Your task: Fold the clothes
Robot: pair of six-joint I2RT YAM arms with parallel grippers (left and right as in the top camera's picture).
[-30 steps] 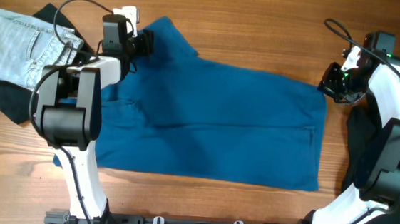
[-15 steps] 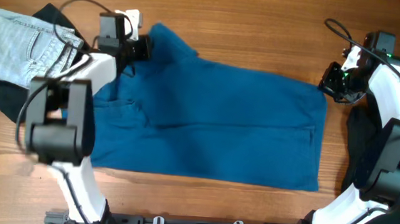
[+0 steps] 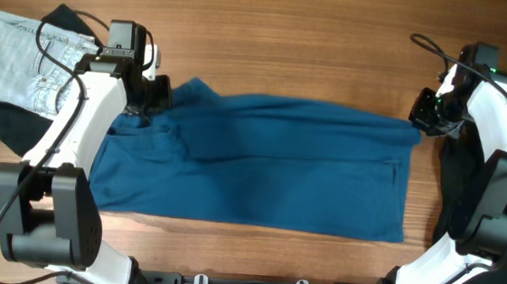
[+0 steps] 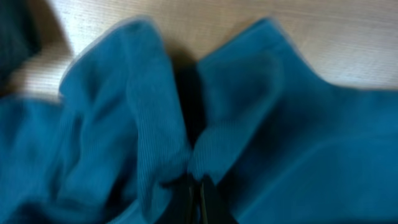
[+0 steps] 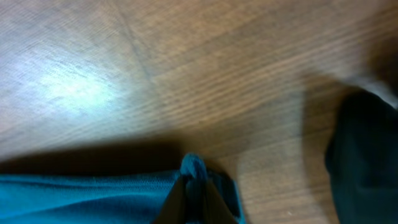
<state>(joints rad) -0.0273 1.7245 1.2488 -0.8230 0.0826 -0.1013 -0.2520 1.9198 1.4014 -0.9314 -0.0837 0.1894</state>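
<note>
The left end effector [image 3: 159,96] was clenched on a bunched fold at the far left corner of the deep-blue shirt [image 3: 270,166]; the right end effector [image 3: 422,112] pinched its far right corner. The shirt lay spread across the tabletop [image 3: 316,38].

White arms [image 3: 78,124], black joints [image 3: 48,221] (thin black cables [image 3: 71,15] trailing).

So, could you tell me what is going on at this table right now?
Two robot arms are folding a blue shirt spread on the wooden table. The left gripper is shut on its far left corner, the right gripper on its far right corner. Pale jeans lie aside.
</note>
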